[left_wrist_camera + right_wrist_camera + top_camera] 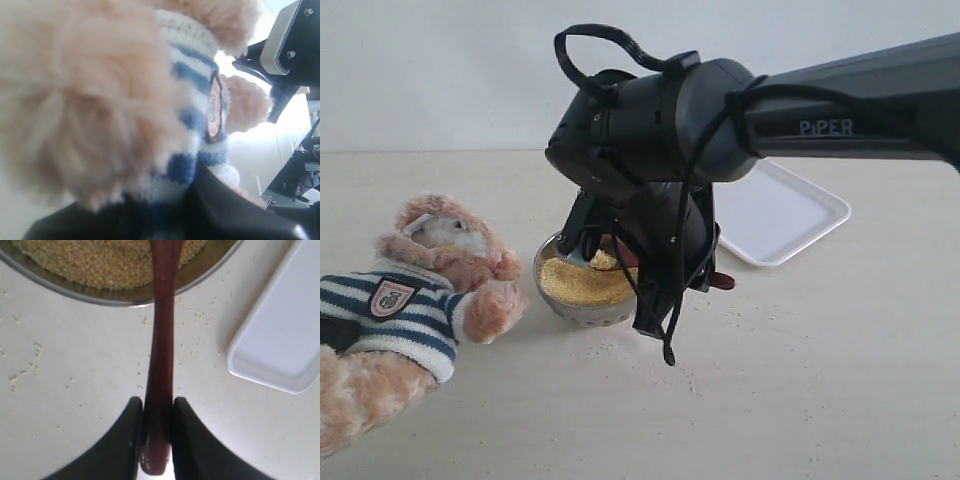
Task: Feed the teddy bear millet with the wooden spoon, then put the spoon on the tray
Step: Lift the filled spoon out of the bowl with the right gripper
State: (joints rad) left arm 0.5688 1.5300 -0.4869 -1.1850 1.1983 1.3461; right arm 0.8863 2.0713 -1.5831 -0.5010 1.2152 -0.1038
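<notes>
The teddy bear (415,300) is held up off the table at the left, head toward the steel bowl (582,314) of millet (575,283). My right gripper (157,410) is shut on the handle of the wooden spoon (161,340), whose far end reaches over the millet (100,260). In the exterior view the right wrist hides most of the spoon, and only its handle tip (722,281) and part of its far end show. My left gripper (170,200) sits tight against the bear (195,100), its dark fingers closed around the striped shirt. The white tray (780,215) lies behind the bowl to the right.
Loose millet grains (22,375) are scattered on the light table around the bowl (65,287). The tray (285,335) is close beside the spoon handle. The right arm (840,105) spans the scene from the right edge and also shows in the left wrist view (295,35).
</notes>
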